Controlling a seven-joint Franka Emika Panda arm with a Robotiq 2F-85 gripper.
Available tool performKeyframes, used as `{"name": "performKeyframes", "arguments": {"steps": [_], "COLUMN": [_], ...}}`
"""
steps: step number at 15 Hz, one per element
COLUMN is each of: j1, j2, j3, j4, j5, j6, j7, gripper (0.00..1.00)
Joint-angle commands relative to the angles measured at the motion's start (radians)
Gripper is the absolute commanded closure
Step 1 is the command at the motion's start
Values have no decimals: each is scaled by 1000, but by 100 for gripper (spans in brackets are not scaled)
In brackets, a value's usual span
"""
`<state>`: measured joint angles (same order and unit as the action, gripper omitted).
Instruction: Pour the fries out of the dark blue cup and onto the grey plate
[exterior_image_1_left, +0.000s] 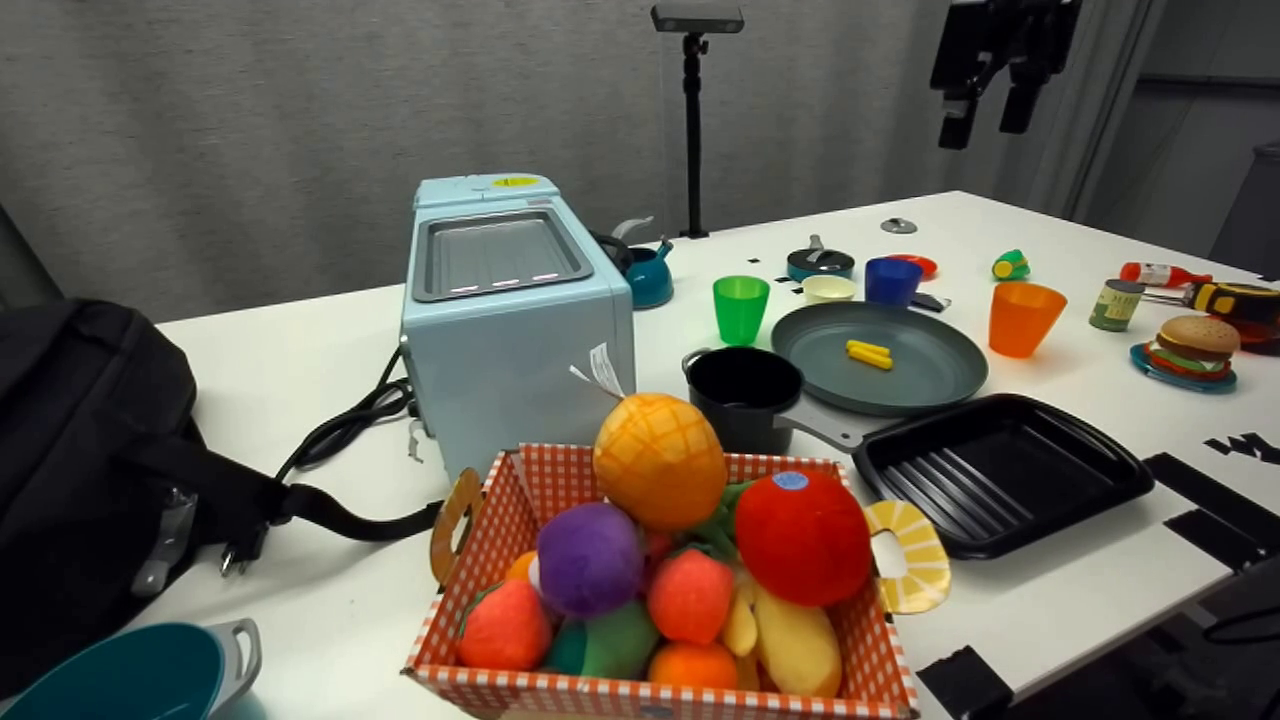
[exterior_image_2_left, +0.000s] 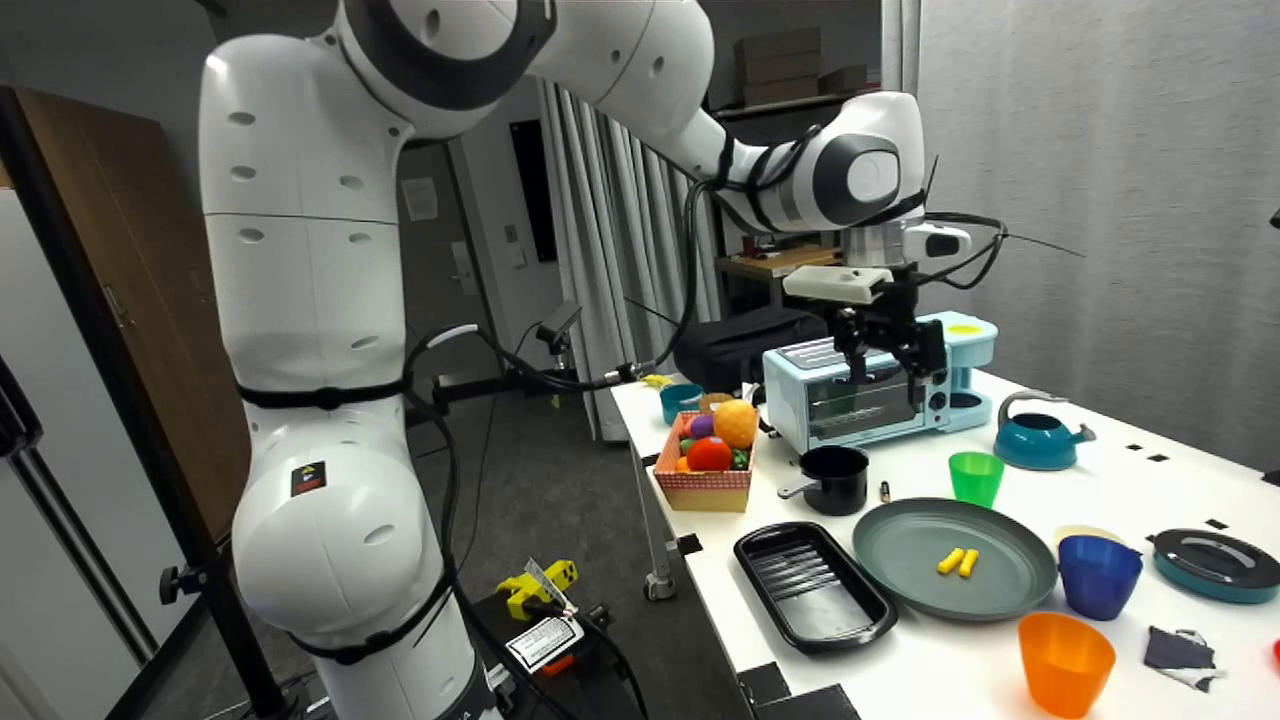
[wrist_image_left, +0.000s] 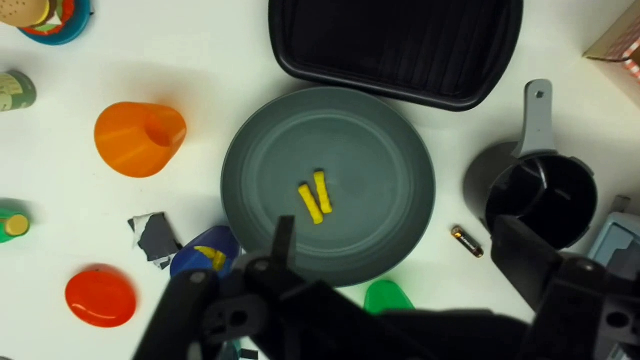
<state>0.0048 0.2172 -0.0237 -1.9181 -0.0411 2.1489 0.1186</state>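
The grey plate (wrist_image_left: 360, 150) lies flat on the white table and shows in both exterior views (exterior_image_1_left: 925, 365) (exterior_image_2_left: 905, 545). Two yellow fries (wrist_image_left: 311, 204) rest near its middle. The dark blue cup (wrist_image_left: 192, 252) stands upright beside the plate's rim, also seen in both exterior views (exterior_image_1_left: 892, 282) (exterior_image_2_left: 1098, 580). Yellow fries (wrist_image_left: 215, 256) show inside the cup in the wrist view. My gripper (wrist_image_left: 395, 225) is open and empty, with its fingers wide apart. It hangs high above the table in both exterior views (exterior_image_1_left: 985, 128) (exterior_image_2_left: 887, 385). It partly hides the cup's lower side in the wrist view.
A green cup (exterior_image_1_left: 740, 308), an orange cup (wrist_image_left: 137, 137) and a black pot (wrist_image_left: 547, 197) stand round the plate. A black ridged tray (exterior_image_2_left: 815, 590) is against the plate's near side. A battery (wrist_image_left: 467, 241), fruit basket (exterior_image_1_left: 660, 690) and blue toaster oven (exterior_image_1_left: 520, 370) are also there.
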Motion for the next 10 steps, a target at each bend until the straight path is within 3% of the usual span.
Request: {"name": "performKeyframes", "arguments": {"steps": [1,6,9,10], "j1": [-12,-36,-57,-48], "j2": [142,252,254,240], "j3": [-28,-76,-102,-88], "j4": [153,281,305,258], "j5": [-54,-76,-70,-60], "j6": [18,3,0,17], "j7": [-5,-2,6,2], "gripper": [0,0,0,0]}}
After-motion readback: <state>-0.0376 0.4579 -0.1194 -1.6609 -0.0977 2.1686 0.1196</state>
